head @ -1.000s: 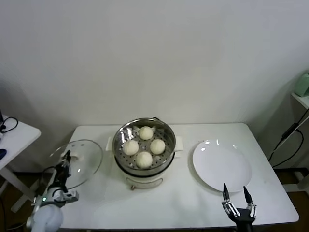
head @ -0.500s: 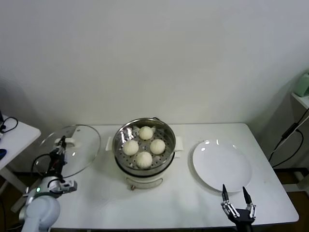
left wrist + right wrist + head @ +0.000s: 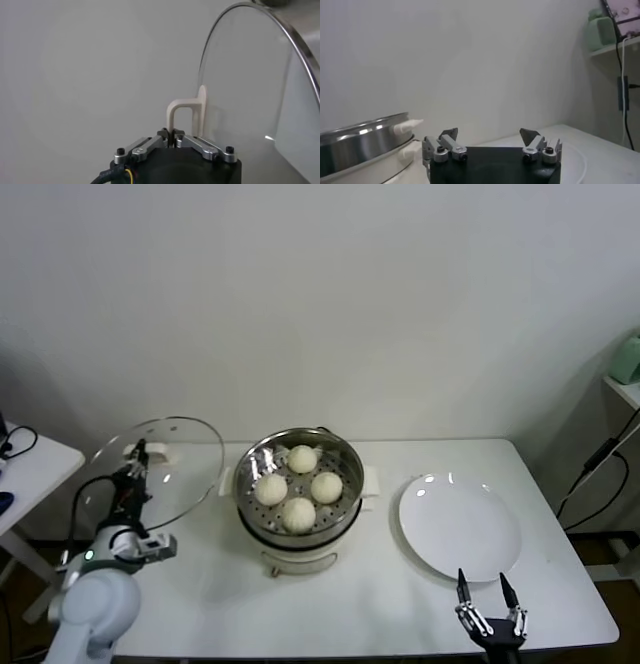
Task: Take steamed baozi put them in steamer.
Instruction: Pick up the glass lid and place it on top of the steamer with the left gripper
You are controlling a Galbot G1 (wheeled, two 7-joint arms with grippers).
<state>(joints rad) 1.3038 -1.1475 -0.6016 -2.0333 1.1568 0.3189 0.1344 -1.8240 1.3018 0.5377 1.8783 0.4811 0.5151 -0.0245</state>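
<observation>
Head view shows the change pretty clearly: the round glass lid with the white handle has come up off the left end of the white counter and is now tilted in the air, closer to the steamer than it was a second ago. The left hand is clamped tight on that white handle, and the left wrist view confirms it, with the fingers pinched together on the handle loop.

The four creamy-white round steamed baozi all sit on the perforated tray inside the shiny stainless-steel steamer pot near the middle of the counter's back edge. The flat white plate toward the right end has nothing on it.

So my read is the bun-moving part is basically done and this is the lid heading over to cover the pot.

The right hand hovers at the front right corner of the counter, fingers spread wide apart, holding nothing.
</observation>
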